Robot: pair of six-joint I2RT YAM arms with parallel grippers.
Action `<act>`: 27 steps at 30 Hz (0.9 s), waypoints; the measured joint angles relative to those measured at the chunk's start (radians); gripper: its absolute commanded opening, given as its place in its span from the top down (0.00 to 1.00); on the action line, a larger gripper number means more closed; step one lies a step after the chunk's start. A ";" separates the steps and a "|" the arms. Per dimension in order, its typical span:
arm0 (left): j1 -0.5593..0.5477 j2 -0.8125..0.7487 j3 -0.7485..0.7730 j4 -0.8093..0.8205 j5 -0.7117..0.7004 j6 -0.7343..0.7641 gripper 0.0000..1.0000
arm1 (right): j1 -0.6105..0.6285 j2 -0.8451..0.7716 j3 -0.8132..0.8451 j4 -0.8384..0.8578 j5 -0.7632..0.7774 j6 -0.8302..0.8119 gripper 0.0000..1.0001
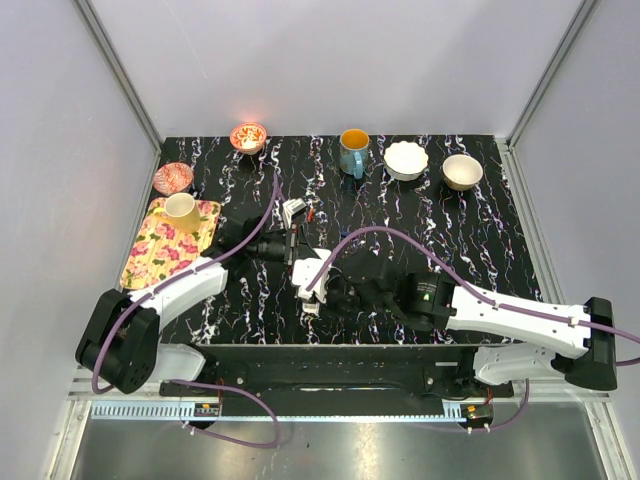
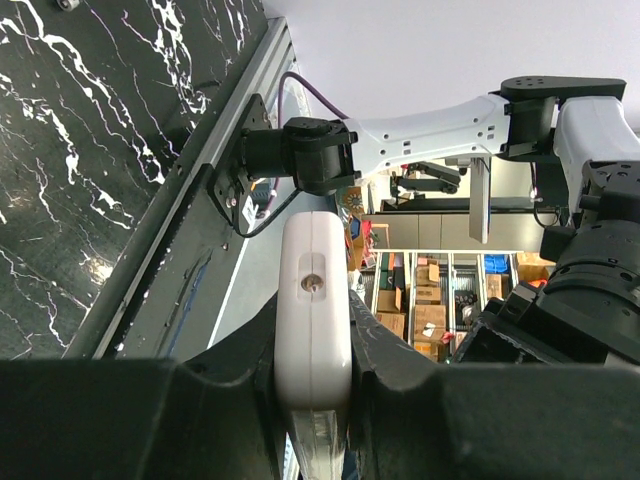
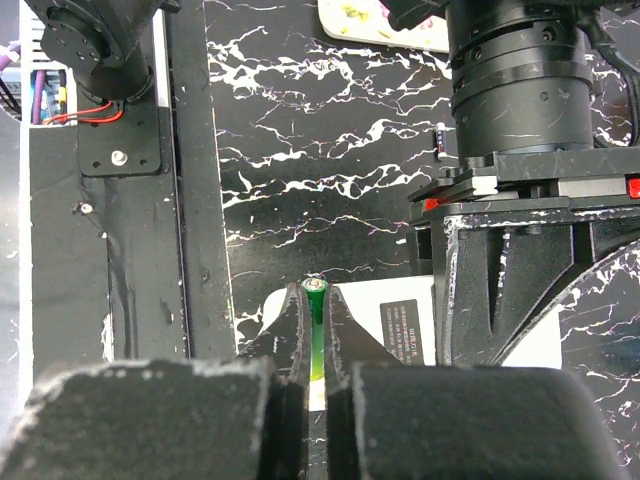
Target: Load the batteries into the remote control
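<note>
Remote control in left jaws, mug on tray

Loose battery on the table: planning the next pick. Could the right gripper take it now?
Probably not: the right gripper is shut on a green battery, so the loose battery must wait.

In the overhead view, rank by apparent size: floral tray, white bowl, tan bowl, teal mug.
Floral rectangular tray
White fluted bowl and tan round bowl, too alike to rank
Teal ceramic mug

The remote ran off the bottom edge; the right gripper hid the lower half of the battery.
</note>
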 measured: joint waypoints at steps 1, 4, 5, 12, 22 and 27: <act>-0.002 -0.003 0.000 -0.002 0.001 0.000 1.00 | 0.000 0.000 0.000 -0.003 0.000 -0.003 1.00; -0.007 -0.005 0.002 -0.005 0.004 0.000 1.00 | 0.002 0.003 0.000 -0.013 -0.001 -0.009 1.00; -0.008 -0.005 0.004 -0.006 0.005 0.000 1.00 | 0.002 0.005 0.000 -0.016 -0.002 -0.010 1.00; -0.011 -0.005 0.006 -0.009 0.005 0.005 1.00 | 0.003 0.008 0.001 -0.034 -0.023 -0.011 1.00; -0.011 -0.005 0.007 -0.009 0.005 0.006 1.00 | 0.006 0.008 0.002 -0.061 -0.029 -0.010 1.00; -0.014 -0.005 0.007 -0.010 0.005 0.007 1.00 | 0.007 0.008 0.005 -0.079 -0.034 -0.010 1.00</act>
